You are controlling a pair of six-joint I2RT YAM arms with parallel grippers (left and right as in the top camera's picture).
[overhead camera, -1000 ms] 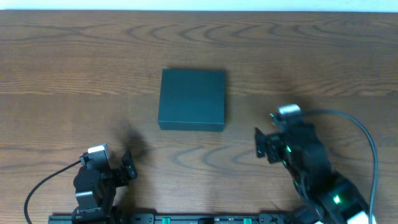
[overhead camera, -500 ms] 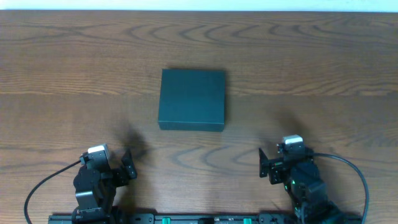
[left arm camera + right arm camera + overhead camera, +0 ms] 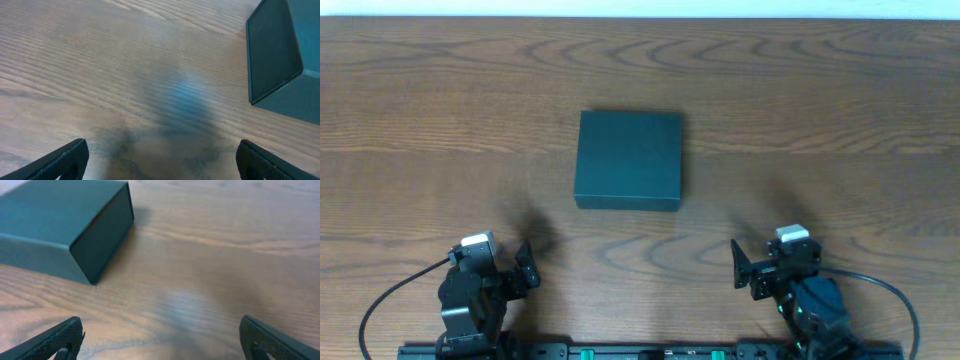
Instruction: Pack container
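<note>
- Two grippers sit on the near side of the container (image 3: 628,160), both apart from it and touching nothing.
- Dark green and plain, the container lies flat on the wooden table (image 3: 840,100) with its top face shut.
- Nearer than the container and off to its left, the left gripper (image 3: 528,266) has its fingers spread wide and holds nothing.
- From the left wrist, the fingertips (image 3: 67,159) show at the two bottom corners with bare wood between them, and a corner of the container (image 3: 280,55) stands ahead at upper right.
- Nearer than the container and off to its right, the right gripper (image 3: 740,271) is likewise spread and empty.
- From the right wrist, its fingertips (image 3: 57,341) frame the lower edge, and the container (image 3: 55,222) lies ahead at upper left, one short side wall facing the camera.
- A black cable (image 3: 390,298) loops out beyond the left arm, on the side away from the container, and another (image 3: 892,290) curves beyond the right arm.
</note>
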